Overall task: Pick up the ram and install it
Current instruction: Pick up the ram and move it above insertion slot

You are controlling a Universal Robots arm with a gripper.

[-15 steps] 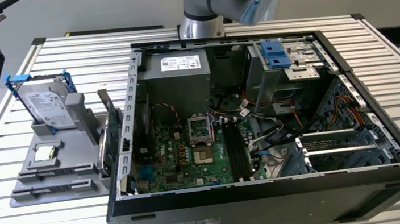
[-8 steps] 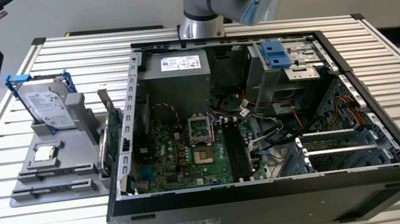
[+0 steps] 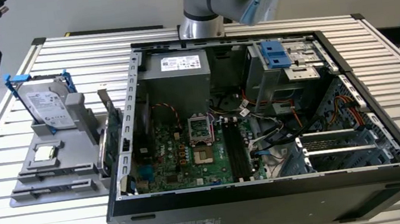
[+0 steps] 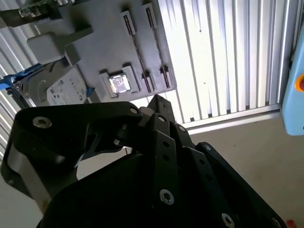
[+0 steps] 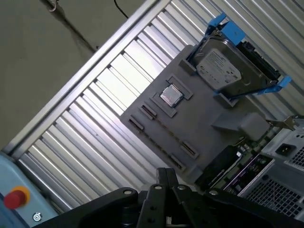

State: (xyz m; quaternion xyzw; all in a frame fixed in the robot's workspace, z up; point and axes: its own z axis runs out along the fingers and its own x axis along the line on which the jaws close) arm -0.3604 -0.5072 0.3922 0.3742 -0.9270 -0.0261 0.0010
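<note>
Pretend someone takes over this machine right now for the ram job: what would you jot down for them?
Gripper: hovers above the grey holder, outside the computer case, clear of the parts on the holder.
Things: the holder carries a hard drive in a blue frame and a processor chip; an expansion card stands at its case side. I cannot pick out the ram for sure.
Done: nothing evident; the memory slots on the motherboard look empty.
Left: picking up the ram and installing it.
</note>
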